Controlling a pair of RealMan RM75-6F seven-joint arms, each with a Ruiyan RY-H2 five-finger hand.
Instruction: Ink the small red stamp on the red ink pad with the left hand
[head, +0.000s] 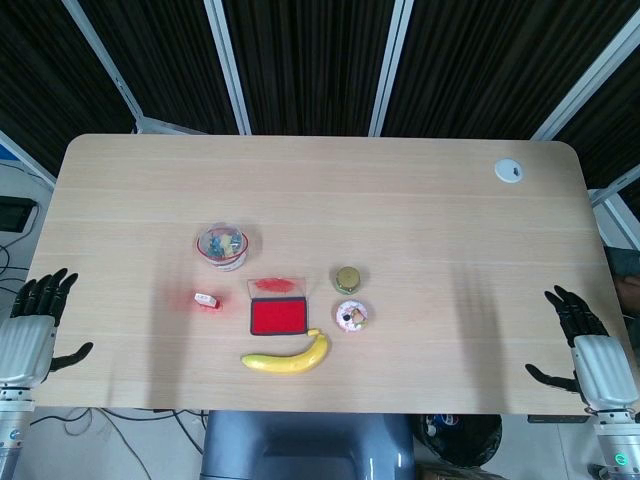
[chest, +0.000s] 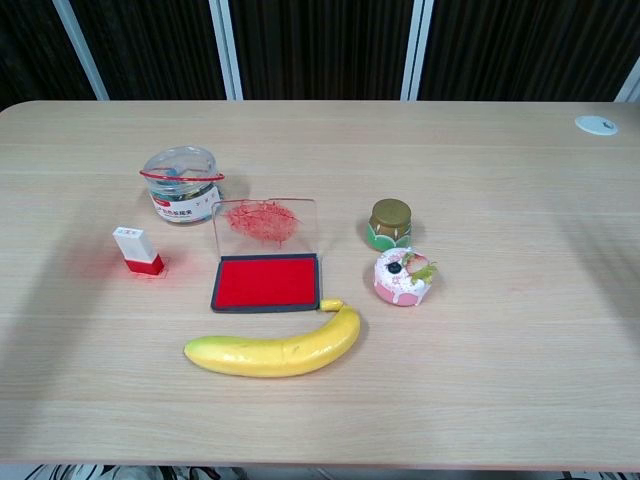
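We find the table (head: 420, 190) wide and mostly bare toward its far edge, giving ample room for approach. The red ink pad (chest: 266, 283) lies open near the front edge, lid raised behind it. The banana (chest: 275, 350) lies just in front of the pad; the clear jar (chest: 180, 185) stands behind and left of it. The small red stamp (chest: 137, 249) stands upright left of the pad, untouched, so we judge inking not begun. The left hand (head: 38, 325) hovers at the table's left edge, fingers apart, empty; the right hand (head: 585, 345) likewise at the right edge.
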